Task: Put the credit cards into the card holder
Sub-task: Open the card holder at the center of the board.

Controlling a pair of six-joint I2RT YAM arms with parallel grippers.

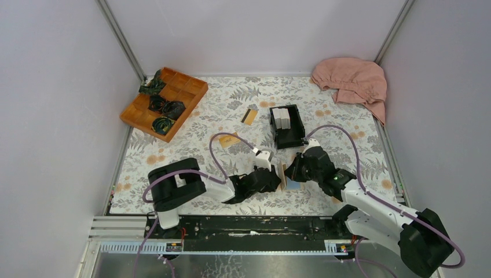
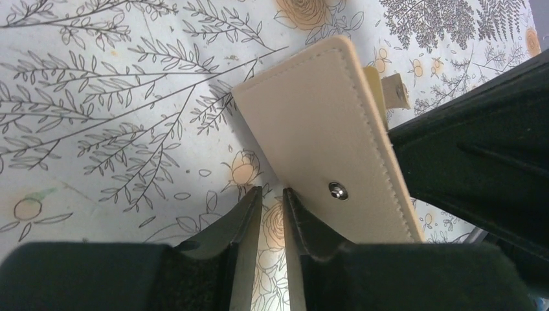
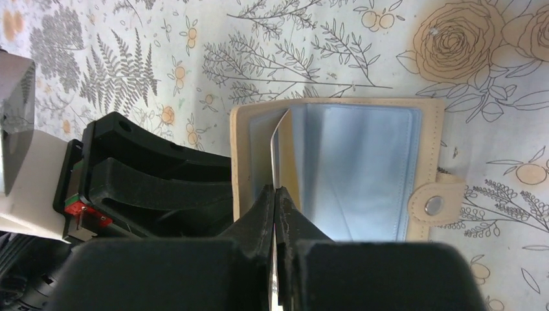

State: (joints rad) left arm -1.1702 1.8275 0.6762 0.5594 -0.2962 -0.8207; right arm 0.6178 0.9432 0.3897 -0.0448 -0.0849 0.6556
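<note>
From above, the holder sits near the table's front edge, caught between my two arms. The left gripper is against its outer cover and the right gripper is on its open side. I judge this bracing keeps it spread so the pockets can be reached. Two other cards lie well apart from it, farther back on the cloth. The banded card is just left of the black box and the plain card is nearer me; neither is in the holder yet. On the left wrist view the beige cover fills the middle, its stud showing. My left fingers are drawn narrow, with only tablecloth in the slim gap between them. One tip is right at the cover's lower edge, so this arm seems to prop rather than grip. On the right wrist view the holder lies open, with clear sleeves showing and the snap tab off its right edge. My right fingers are pinched together on a gold card and hold it at the holder, apparently to fill a pocket. I read this as the step of putting a card in. The right arm already holds a card, but the holder may still fold shut.
</note>
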